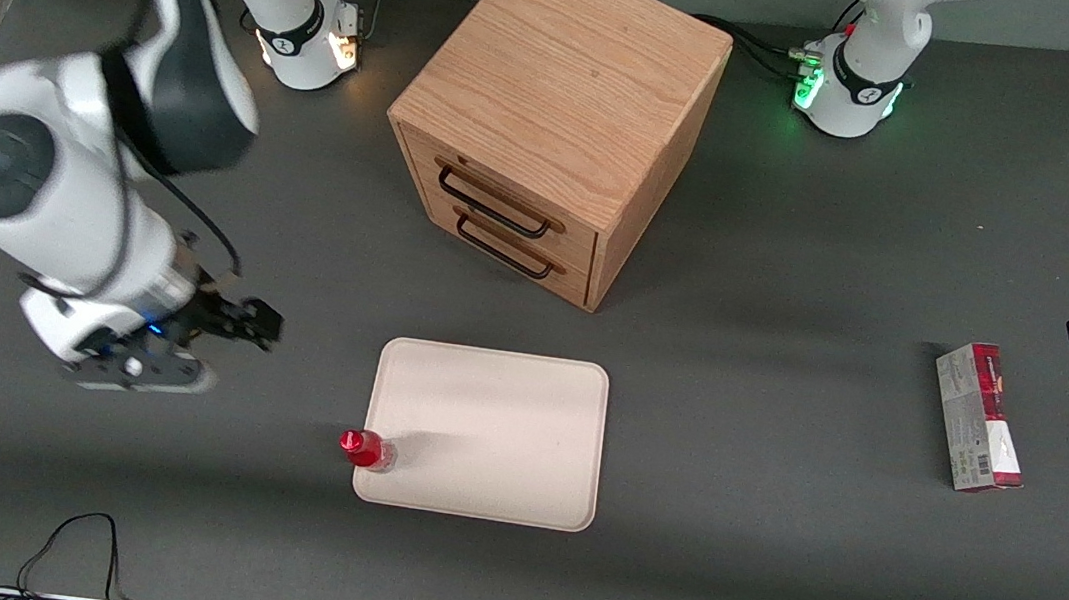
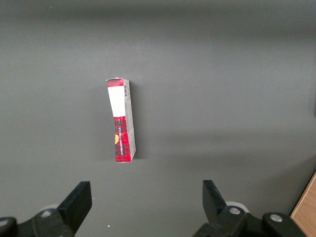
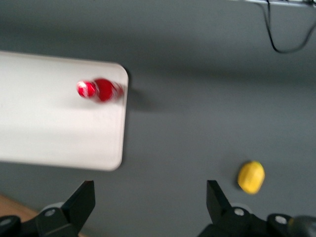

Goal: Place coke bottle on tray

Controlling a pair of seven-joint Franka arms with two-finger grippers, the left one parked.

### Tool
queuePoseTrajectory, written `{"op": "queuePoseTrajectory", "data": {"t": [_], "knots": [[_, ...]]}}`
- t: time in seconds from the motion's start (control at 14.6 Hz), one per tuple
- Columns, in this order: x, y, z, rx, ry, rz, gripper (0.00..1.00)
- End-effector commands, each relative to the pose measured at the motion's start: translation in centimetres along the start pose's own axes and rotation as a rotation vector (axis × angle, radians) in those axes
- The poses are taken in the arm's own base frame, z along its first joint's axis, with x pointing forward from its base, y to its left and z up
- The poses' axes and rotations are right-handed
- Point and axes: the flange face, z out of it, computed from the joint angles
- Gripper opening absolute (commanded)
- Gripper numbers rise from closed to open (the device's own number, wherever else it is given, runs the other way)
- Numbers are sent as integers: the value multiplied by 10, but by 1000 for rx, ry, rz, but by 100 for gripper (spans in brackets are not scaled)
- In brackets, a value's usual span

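Observation:
The small red coke bottle (image 1: 365,448) (image 3: 98,90) stands upright on the cream tray (image 1: 500,427) (image 3: 44,123). It is at the tray's corner nearest the front camera, on the working arm's side. My right gripper (image 1: 220,320) (image 3: 150,190) hovers over bare table beside the tray, toward the working arm's end and apart from the bottle. Its fingers are spread wide and hold nothing.
A wooden drawer cabinet (image 1: 555,121) stands farther from the front camera than the tray. A yellow lemon-like object (image 3: 251,177) lies on the table near my gripper. A red-and-grey carton (image 1: 979,416) (image 2: 121,121) lies toward the parked arm's end. A black cable (image 1: 74,540) loops at the table's front edge.

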Motion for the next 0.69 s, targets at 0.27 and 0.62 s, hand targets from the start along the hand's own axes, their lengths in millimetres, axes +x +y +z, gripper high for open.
{"op": "queuePoseTrajectory", "data": {"t": [0.27,0.62], "knots": [[-110,130,-77,99,-78,155,100],[-110,131,-79,92,-73,154,100]]}}
